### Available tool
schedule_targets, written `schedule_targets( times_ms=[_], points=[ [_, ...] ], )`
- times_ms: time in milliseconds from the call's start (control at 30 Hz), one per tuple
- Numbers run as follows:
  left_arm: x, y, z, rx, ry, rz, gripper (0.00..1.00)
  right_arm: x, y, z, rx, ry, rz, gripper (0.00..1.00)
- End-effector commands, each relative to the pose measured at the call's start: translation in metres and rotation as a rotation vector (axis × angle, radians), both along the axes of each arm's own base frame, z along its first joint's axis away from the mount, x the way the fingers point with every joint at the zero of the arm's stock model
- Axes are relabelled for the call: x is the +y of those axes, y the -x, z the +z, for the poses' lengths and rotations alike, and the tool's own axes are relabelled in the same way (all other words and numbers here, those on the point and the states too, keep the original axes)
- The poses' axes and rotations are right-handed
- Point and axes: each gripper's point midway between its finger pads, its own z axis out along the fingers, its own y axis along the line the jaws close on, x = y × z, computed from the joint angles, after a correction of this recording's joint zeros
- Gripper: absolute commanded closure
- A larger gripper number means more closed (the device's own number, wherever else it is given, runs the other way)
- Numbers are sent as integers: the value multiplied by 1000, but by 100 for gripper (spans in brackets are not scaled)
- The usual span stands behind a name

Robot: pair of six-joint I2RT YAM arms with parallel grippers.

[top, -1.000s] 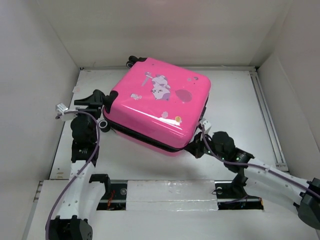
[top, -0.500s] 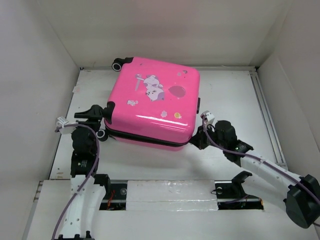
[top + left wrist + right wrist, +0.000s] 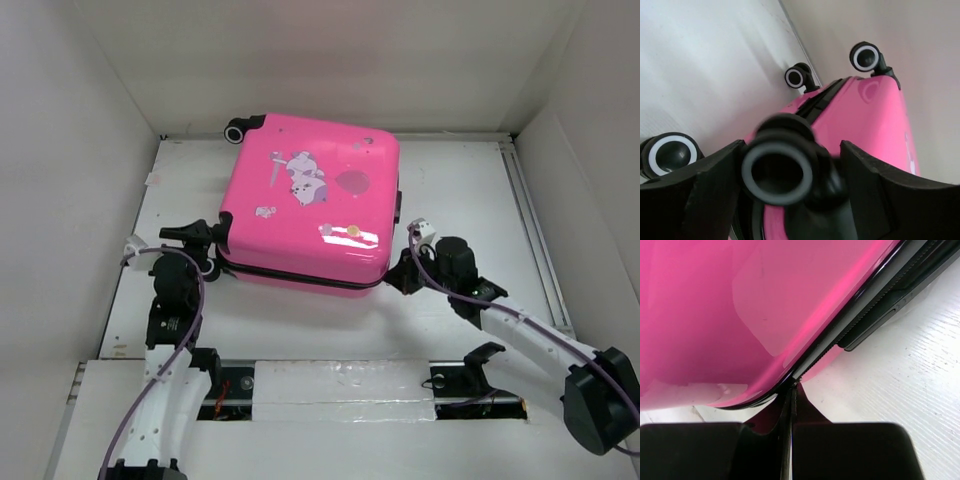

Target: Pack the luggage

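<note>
The luggage (image 3: pixel 310 210) is a glossy hot-pink hard-shell suitcase with a cartoon print, lying flat and closed on the white table (image 3: pixel 470 180). My left gripper (image 3: pixel 205 238) is at its near-left corner. In the left wrist view the left gripper (image 3: pixel 792 145) has its fingers on either side of a black caster wheel (image 3: pixel 777 170) and touching it. My right gripper (image 3: pixel 400 275) is at the near-right corner. In the right wrist view the right gripper (image 3: pixel 794 387) is pressed shut with its tips at the black zipper trim (image 3: pixel 840 335).
White walls enclose the table on three sides. Other black wheels show at the suitcase's far-left corner (image 3: pixel 236 130) and in the left wrist view (image 3: pixel 670 152). A black side handle (image 3: pixel 397 208) sits on the right edge. A metal rail (image 3: pixel 530 230) runs along the table's right side.
The suitcase has turned counterclockwise and lies squarer to the table. My right gripper has moved up and right along its near-right corner. My left gripper has shifted nearer, staying at the wheel.
</note>
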Motion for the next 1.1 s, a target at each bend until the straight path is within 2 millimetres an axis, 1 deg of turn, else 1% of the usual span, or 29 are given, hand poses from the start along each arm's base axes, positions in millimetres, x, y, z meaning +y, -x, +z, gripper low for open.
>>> schedule_targets(
  times_ms=[0, 33, 100, 133, 167, 200, 233, 267, 300, 333, 367, 400, 500, 533, 567, 600, 633, 667, 700, 733, 767, 800, 833, 867, 900, 933, 967, 1000, 1067],
  points=[
    [-11, 5, 72, -178, -29, -56, 28, 13, -32, 61, -192, -98, -3, 100],
    [-11, 8, 91, -233, -29, -55, 26, 14, -34, 60, -192, -98, -3, 100],
    [-20, 18, 153, -407, -80, -109, 24, 14, -34, 60, -192, -98, -3, 100],
    [-28, 18, 170, -447, -102, -154, 26, 14, -34, 60, -192, -98, -3, 100],
    [-46, 15, 194, -478, -123, -258, 28, 14, -34, 60, -192, -98, -3, 100],
    [-58, 13, 207, -504, -144, -322, 28, 15, -35, 59, -192, -98, -3, 100],
    [-68, 10, 214, -512, -161, -382, 29, 15, -37, 64, -201, -103, -3, 100],
    [-83, 1, 212, -500, -165, -468, 33, 17, -38, 62, -191, -106, -6, 100],
    [-87, -1, 217, -516, -170, -488, 35, 17, -39, 59, -182, -102, -6, 100],
    [-86, -4, 220, -531, -188, -486, 35, 18, -42, 64, -193, -108, -6, 100],
    [-88, -9, 218, -518, -209, -495, 35, 20, -45, 63, -187, -104, -6, 100],
    [-92, -23, 219, -495, -206, -517, 36, 19, -48, 59, -178, -95, -17, 100],
    [-103, -49, 224, -472, -213, -581, 36, 22, -57, 59, -172, -88, -26, 100],
    [-102, -68, 230, -463, -210, -571, 37, 23, -59, 60, -172, -88, -26, 100],
    [-100, -75, 239, -477, -213, -559, 37, 23, -59, 60, -179, -82, -23, 100],
    [-105, -83, 250, -490, -234, -561, 37, 20, -65, 61, -181, -78, -42, 100],
    [-125, -100, 283, -510, -304, -526, 37, 20, -65, 61, -181, -78, -42, 100],
    [-142, -110, 293, -477, -361, -493, 37, 19, -70, 62, -181, -77, -51, 100],
    [-165, -119, 287, -380, -422, -490, 37, 19, -70, 62, -181, -77, -51, 100],
    [-186, -123, 297, -348, -463, -490, 37, 20, -71, 67, -191, -82, -51, 100],
    [-223, -119, 324, -373, -464, -525, 37, 16, -74, 67, -191, -81, -63, 100],
    [-240, -110, 327, -397, -455, -568, 48, 16, -75, 64, -183, -77, -63, 100],
    [-253, -99, 331, -447, -428, -615, 56, 14, -79, 66, -191, -71, -69, 100],
    [-275, -71, 296, -452, -400, -739, 67, 15, -78, 66, -190, -74, -59, 100],
    [-282, -53, 286, -485, -358, -760, 78, 11, -82, 69, -201, -83, -68, 100],
    [-289, -34, 284, -543, -336, -755, 92, 10, -83, 66, -191, -82, -66, 100],
    [-298, -16, 262, -516, -345, -769, 98, 9, -85, 66, -195, -88, -63, 100],
    [-313, 17, 212, -435, -369, -792, 100, 6, -86, 67, -193, -93, -63, 100],
    [-325, 50, 163, -368, -399, -834, 100, 3, -93, 74, -211, -97, -58, 100]
  ],
)
